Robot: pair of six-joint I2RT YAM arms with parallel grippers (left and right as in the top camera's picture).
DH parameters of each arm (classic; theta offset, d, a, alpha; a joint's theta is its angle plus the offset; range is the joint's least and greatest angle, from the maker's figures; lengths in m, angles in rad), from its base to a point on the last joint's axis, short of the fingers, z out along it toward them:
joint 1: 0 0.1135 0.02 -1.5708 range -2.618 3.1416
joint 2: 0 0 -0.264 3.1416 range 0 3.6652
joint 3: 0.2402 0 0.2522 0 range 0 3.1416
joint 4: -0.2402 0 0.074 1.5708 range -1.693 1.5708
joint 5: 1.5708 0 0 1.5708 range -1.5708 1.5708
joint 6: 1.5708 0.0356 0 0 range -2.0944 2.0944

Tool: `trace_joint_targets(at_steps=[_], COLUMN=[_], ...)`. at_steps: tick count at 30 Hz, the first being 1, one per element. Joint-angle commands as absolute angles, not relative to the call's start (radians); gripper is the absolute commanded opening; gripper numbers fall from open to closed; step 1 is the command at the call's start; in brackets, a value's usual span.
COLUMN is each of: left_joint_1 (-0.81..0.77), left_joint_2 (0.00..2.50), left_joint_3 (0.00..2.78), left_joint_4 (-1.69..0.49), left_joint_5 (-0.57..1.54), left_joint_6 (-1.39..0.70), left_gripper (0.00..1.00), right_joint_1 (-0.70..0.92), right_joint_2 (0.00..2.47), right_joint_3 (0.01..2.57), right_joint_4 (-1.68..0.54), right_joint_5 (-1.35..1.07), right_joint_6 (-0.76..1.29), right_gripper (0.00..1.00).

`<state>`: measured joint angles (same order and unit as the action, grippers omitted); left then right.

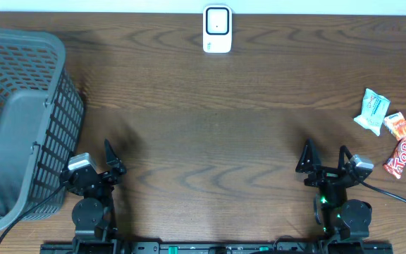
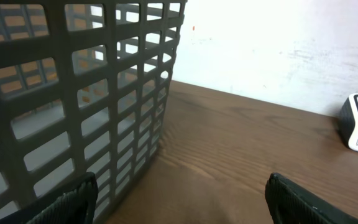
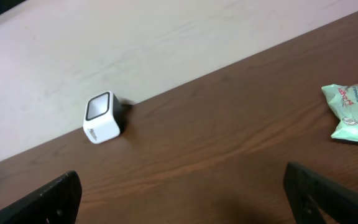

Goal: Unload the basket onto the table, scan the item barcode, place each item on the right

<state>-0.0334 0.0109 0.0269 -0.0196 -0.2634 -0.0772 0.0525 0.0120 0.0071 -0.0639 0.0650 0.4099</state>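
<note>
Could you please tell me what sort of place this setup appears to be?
Probably a mock shop checkout: a white barcode scanner stands at the far edge of the wooden table, a grey mesh basket sits at the left, and snack packets lie at the right.

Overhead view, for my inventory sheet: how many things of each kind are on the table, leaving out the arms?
Packets: 3 (pale green packet, orange packet, red packet)
Basket: 1
Scanner: 1
White round item: 1
Total: 6
</note>
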Motion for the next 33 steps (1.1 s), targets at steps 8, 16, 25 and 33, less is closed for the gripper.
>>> trace_joint_targets(at_steps=[8, 16, 25, 33], left_joint_1=[-0.029, -0.038, -0.038, -0.038], left_joint_2=[0.009, 0.002, 0.004, 0.004], left_joint_3=[0.004, 0.005, 0.005, 0.005], left_joint_4=[-0.059, -0.058, -0.058, -0.056], left_joint_5=[-0.218, -0.198, -0.198, -0.198], left_joint_6=[-0.056, -0.053, -0.053, -0.053], left_gripper=[0.86, 0.86, 0.86, 0.86], right_joint_1=[0.041, 0.041, 0.041, 0.041], right_joint_2=[0.006, 0.006, 0.006, 0.006], right_joint_3=[0.006, 0.006, 0.006, 0.006], right_joint_4=[-0.068, -0.067, -0.067, -0.067], right_joint_5=[0.076, 0.076, 0.076, 0.076], right_joint_6=[0.411, 0.411, 0.411, 0.411], right_gripper=[0.99, 0.99, 0.99, 0.99])
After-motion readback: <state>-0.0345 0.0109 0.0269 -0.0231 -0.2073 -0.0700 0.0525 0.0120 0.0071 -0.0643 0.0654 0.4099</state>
